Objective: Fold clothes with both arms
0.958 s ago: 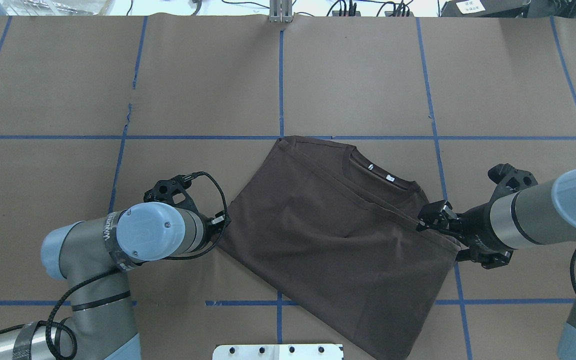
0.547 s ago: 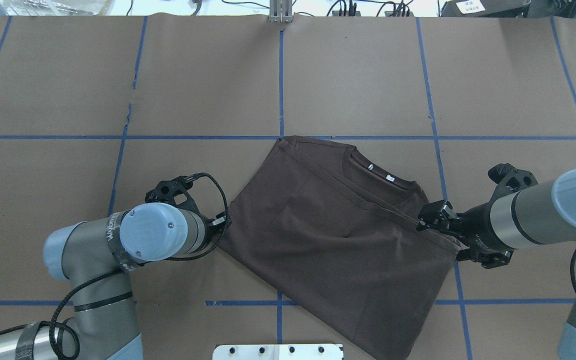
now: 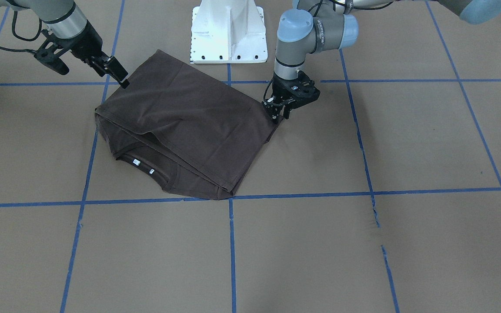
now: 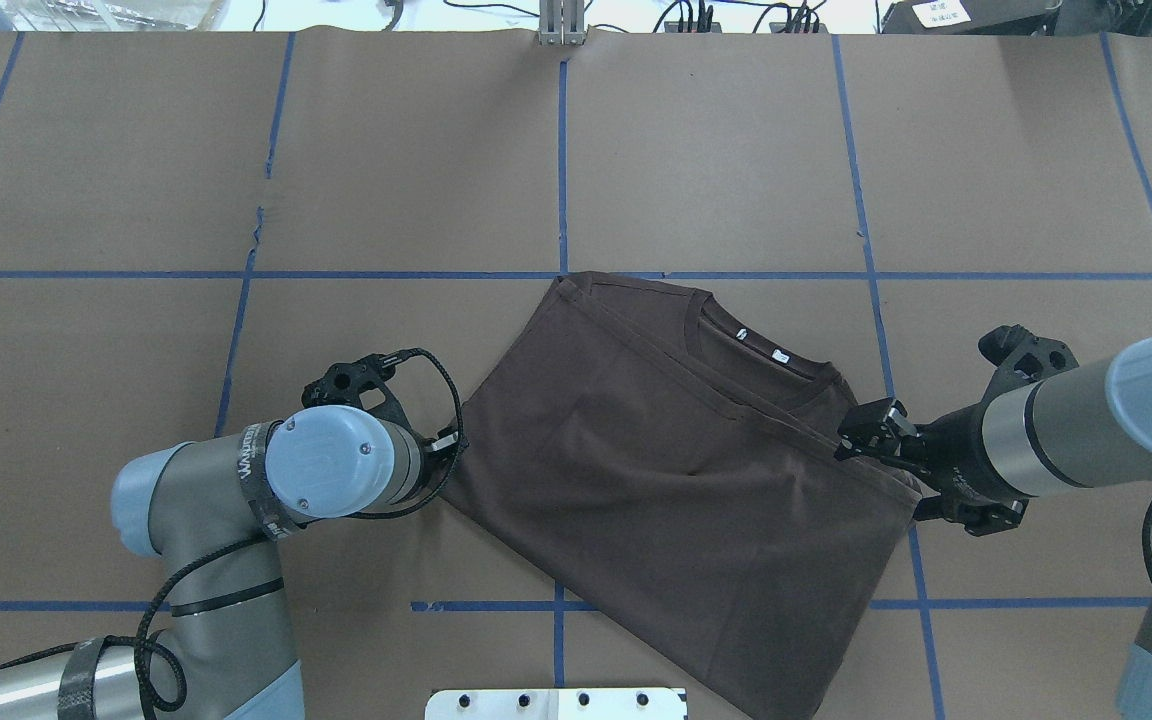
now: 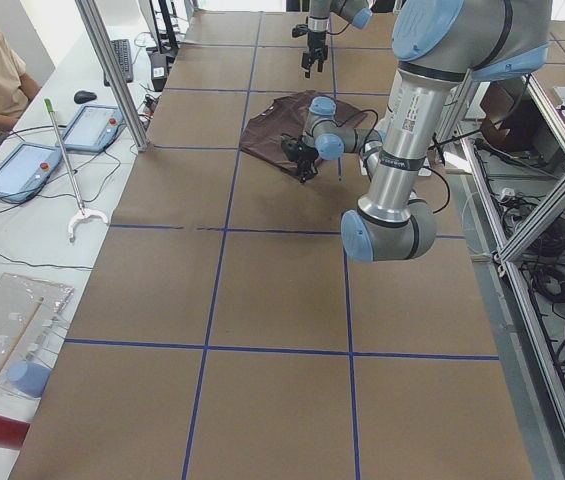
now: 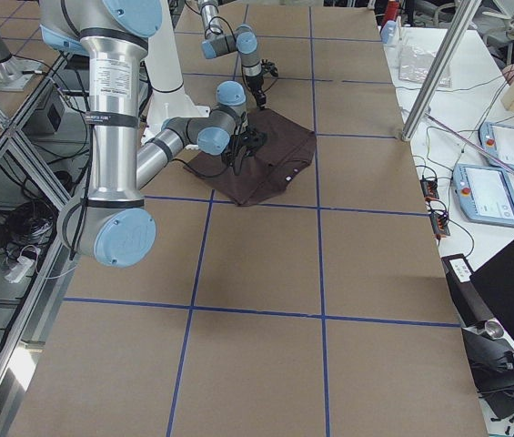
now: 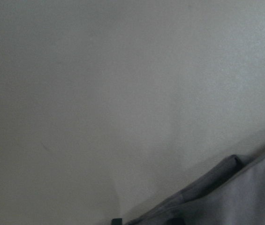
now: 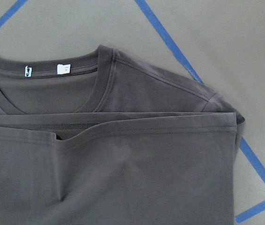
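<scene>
**Left claw** (image 3: 278, 114): covered by its own wrist joint (image 4: 336, 475) in the overhead view. Its wrist camera gives only a dim blur, with a T-shirt (image 7: 254, 197) edge beside the claw. Its grip cannot be judged.

**Right claw** (image 4: 848, 443): fingertips lie outside its wrist view, so whether it is open or closed is unclear, but it holds nothing.

**Neck tags** (image 8: 64, 68), ahead of the right claw: print too small to read.

Matt brown cloth T-shirt (image 4: 666, 480), paper-covered table (image 4: 416, 150)

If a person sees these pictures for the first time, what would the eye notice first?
A dark brown short-sleeved T-shirt, folded over itself, lies askew on the brown paper-covered table with blue tape lines. The black left gripper stands at one of its corners and the black right gripper at the opposite edge, beside the ribbed collar with white tags.
</scene>
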{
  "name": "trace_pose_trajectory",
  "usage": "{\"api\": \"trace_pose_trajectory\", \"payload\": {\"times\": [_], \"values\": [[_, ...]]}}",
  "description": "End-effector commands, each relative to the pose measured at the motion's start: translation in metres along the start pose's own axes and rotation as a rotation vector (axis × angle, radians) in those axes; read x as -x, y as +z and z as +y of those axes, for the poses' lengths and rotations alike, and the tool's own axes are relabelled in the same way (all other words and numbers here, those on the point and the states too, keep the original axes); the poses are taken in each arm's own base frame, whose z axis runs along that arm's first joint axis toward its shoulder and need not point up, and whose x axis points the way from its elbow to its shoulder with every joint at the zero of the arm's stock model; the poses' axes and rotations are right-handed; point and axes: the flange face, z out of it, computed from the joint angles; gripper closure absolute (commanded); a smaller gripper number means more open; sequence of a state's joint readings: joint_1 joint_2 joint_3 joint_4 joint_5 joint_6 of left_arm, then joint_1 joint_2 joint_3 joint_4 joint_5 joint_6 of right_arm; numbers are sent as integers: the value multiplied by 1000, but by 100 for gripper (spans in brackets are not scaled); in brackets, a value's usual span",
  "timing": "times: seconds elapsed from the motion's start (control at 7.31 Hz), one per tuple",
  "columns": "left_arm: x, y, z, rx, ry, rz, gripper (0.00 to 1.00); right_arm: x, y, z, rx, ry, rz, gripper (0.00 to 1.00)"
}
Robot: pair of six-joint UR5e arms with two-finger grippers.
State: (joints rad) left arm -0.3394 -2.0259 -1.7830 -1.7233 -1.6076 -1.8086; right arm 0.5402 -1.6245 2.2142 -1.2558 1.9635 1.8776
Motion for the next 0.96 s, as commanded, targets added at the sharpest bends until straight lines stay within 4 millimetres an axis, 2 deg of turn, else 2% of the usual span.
{"api": "trace_pose_trajectory", "payload": {"times": [0.0,0.14,0.27,0.82], "values": [[1,2,0,-1,0,-5,55,0,0,1,3,-2,0,0],[1,2,-1,-2,-1,-5,66,1,0,2,4,-3,-3,0],[-3,-3,0,0,-1,-4,100,1,0,2,4,-3,-3,0],[-18,-16,2,-1,23,-11,100,2,0,2,4,-3,-3,0]]}}
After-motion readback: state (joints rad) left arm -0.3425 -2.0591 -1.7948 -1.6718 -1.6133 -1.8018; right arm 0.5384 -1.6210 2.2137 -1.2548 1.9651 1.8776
